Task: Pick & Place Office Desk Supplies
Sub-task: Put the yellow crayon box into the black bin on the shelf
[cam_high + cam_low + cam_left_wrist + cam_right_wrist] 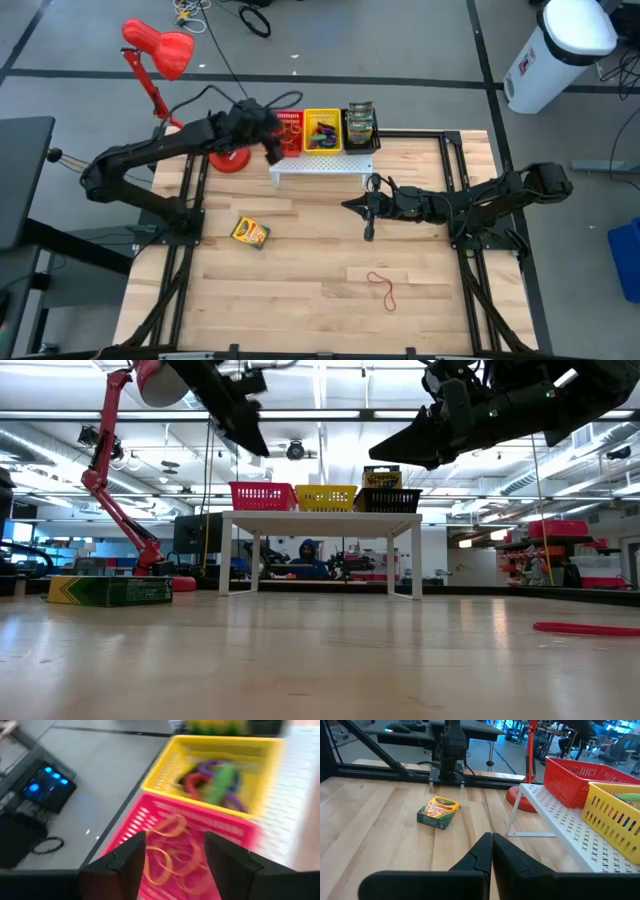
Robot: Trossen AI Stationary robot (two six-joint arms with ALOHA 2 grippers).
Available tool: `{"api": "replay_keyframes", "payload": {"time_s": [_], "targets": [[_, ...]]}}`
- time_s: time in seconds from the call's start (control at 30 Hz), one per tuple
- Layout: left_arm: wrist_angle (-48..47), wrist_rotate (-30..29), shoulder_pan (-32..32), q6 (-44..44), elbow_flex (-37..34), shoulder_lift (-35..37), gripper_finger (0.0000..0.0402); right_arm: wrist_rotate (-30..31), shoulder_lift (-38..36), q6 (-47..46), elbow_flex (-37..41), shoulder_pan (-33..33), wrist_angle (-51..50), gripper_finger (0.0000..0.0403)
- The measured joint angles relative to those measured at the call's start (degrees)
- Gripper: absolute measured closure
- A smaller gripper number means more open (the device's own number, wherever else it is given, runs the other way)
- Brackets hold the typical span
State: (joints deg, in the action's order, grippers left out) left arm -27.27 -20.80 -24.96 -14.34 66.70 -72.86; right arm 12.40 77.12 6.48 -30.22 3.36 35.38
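Observation:
One yellow-and-green crayon box (250, 233) lies flat on the table, left of centre; it also shows as the crayon box (438, 811) and the crayon box (110, 590). More crayon boxes (360, 122) stand in the black basket. A red rubber band (383, 288) lies loose near the table's near edge. Orange rubber bands (170, 855) lie in the red basket (289, 130); purple, green and red bands (215, 780) lie in the yellow basket (322, 130). My left gripper (175, 850) hangs open over the red basket, holding nothing. My right gripper (491, 840) is shut and empty, above mid-table in front of the rack.
The three baskets sit in a row on a white perforated rack (320, 165) at the table's far edge. A red desk lamp (160, 50) stands on its base at the far left corner. Bare wood lies between the crayon box and the loose band.

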Motion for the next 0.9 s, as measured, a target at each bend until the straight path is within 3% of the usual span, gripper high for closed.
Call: {"api": "replay_keyframes", "payload": {"time_s": [0.17, 0.4, 0.57, 0.7, 0.9], "targets": [[-13.3, 0.8, 10.3, 8.9, 0.0, 6.3, 0.0223, 0.0, 0.0, 0.0, 0.0, 0.0, -0.1, 0.0382], [-32.5, 0.7, 26.6, 45.1, -4.3, 10.1, 0.0313, 0.0, 0.0, 0.2, 0.0, 0.0, -0.9, 0.0382], [-37.1, 2.5, 31.0, 62.8, -15.0, 12.2, 0.0389, 0.0, 0.0, 0.2, 0.0, 0.0, -0.8, 0.0382], [-28.7, 9.2, 30.3, 67.0, -25.4, 15.8, 0.0386, 0.0, 0.0, 0.2, 0.0, 0.0, -0.8, 0.0382], [-19.6, 10.3, 27.5, 73.9, -33.6, 16.6, 0.0303, 0.0, 0.0, 0.2, 0.0, 0.0, -0.8, 0.0382]]}}
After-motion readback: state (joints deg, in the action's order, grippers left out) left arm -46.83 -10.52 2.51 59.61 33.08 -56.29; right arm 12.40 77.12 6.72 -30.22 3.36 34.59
